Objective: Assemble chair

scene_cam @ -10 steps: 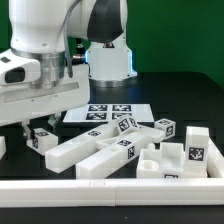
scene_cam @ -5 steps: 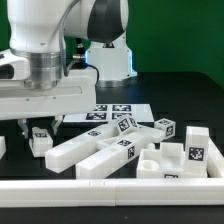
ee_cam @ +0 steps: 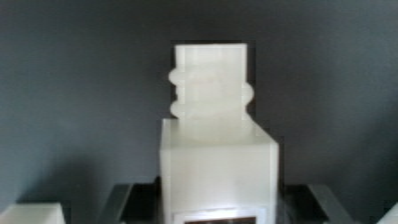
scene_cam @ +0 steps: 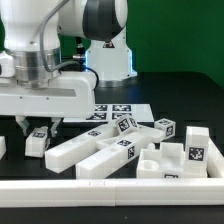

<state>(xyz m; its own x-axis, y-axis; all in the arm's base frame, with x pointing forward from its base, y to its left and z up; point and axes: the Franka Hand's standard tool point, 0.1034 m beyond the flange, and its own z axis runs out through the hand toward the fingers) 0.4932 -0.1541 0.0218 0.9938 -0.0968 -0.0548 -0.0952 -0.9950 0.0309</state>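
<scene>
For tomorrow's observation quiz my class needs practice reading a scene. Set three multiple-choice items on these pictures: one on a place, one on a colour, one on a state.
1. Where does the marker board lie?
A. in the jaws
B. flat on the table, beyond the loose chair pieces
C. standing on edge

2. What colour is the table top?
A. black
B. green
C. white

3. How do the jaws stand?
A. wide open over nothing
B. out of view
C. closed on a small white piece

Answers:
1 B, its tags lie flat behind the pieces.
2 A, a dark surface surrounds the white parts.
3 C, both views show the piece between them.
</scene>
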